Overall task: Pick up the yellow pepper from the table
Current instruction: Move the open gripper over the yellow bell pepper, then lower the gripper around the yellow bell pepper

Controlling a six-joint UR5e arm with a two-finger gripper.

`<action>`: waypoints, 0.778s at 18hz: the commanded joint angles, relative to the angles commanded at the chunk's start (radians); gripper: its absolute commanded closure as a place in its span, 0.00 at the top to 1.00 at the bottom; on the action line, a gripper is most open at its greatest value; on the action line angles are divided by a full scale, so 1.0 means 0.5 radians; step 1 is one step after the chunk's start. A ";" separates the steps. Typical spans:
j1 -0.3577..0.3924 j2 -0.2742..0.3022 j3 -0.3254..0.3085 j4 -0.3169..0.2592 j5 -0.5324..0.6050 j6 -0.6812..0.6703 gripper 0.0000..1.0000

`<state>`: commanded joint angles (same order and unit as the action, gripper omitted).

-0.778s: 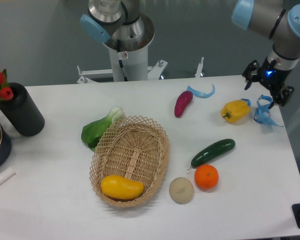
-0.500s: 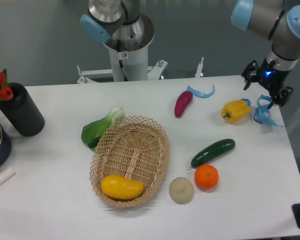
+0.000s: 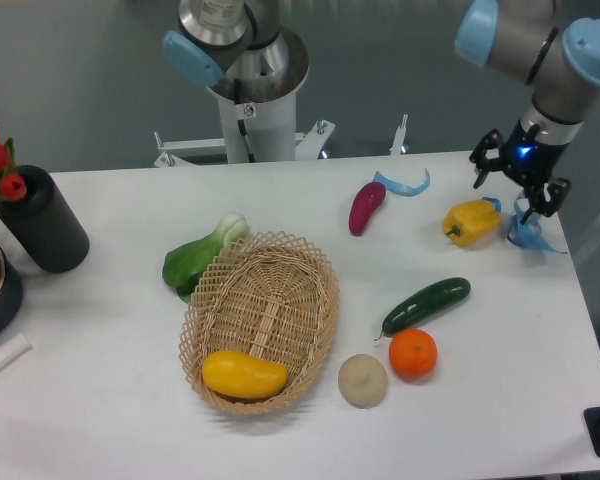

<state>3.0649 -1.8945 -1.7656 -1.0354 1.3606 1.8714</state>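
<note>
One gripper point(image 3: 512, 186), fingers spread, empty, has shifted left toward yellow pepper point(image 3: 471, 221); hovers just right-above it; approach underway.

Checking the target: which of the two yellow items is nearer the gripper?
The yellow pepper, lumpy, on the table just below-left of the gripper; the smooth yellow fruit lies in the basket.

You get bright, even light from overhead; the white bench point(image 3: 100, 400) is well lit without burning out. Shadows are soft and short, as under the basket point(image 3: 260, 320) and the orange point(image 3: 413, 353). The yellow pepper point(image 3: 471, 221) carries a small glossy highlight. Focus is fairly sharp throughout, slightly soft on the gripper point(image 3: 513, 189).
</note>
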 joint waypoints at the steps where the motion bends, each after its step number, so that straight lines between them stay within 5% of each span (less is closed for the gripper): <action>1: 0.000 -0.003 -0.015 0.000 0.003 0.024 1.00; 6: 0.040 -0.006 -0.110 0.009 0.015 0.257 1.00; 14: 0.043 -0.067 -0.141 0.052 0.058 0.261 1.00</action>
<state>3.0864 -1.9282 -1.8362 -1.0094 1.3898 2.0018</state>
